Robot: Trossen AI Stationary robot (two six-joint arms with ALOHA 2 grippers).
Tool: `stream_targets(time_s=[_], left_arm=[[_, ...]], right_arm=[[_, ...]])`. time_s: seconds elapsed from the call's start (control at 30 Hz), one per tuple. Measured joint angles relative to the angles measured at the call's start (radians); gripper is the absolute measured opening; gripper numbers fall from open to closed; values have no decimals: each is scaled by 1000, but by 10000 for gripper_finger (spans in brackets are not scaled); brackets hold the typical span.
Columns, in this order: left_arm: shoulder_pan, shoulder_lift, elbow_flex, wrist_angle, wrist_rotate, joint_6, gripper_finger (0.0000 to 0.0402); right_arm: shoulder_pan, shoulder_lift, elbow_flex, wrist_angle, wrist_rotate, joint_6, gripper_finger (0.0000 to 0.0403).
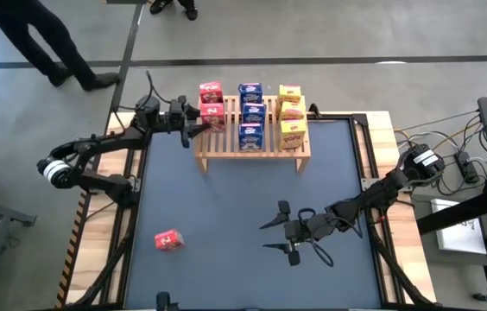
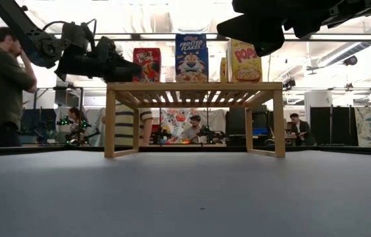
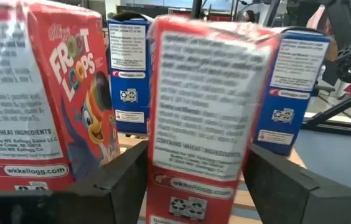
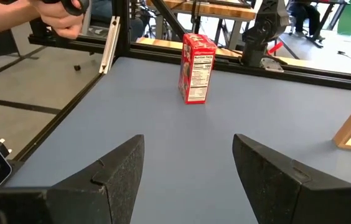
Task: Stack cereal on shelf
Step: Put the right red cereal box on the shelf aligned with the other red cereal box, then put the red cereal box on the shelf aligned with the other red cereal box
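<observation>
The shelf stands at the far middle of the bench, carrying cereal boxes in three rows: red boxes at its left end, blue boxes in the middle and yellow boxes at its right end. The left gripper reaches in from the left at shelf-top height, its jaws standing apart on either side of the nearer red box with no clear gap showing on either side; a second red box stands just beside that one, and blue boxes crowd close behind. One more red box stands upright and alone on the near left part of the bench, near the left edge, with bare mat all around it. The right gripper hangs over the open middle-right of the bench, jaws spread wide and empty, facing that lone red box. Between shelf and near edge the bench lies open. A person stands beyond the bench to the left.
</observation>
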Motion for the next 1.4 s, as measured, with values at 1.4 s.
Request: stream_targets(time_s=[1.4], left_arm=[[-485,-927,67,-1220,-427,-61,245]], right_arm=[[-40,0,-1,30,51,-52,228]])
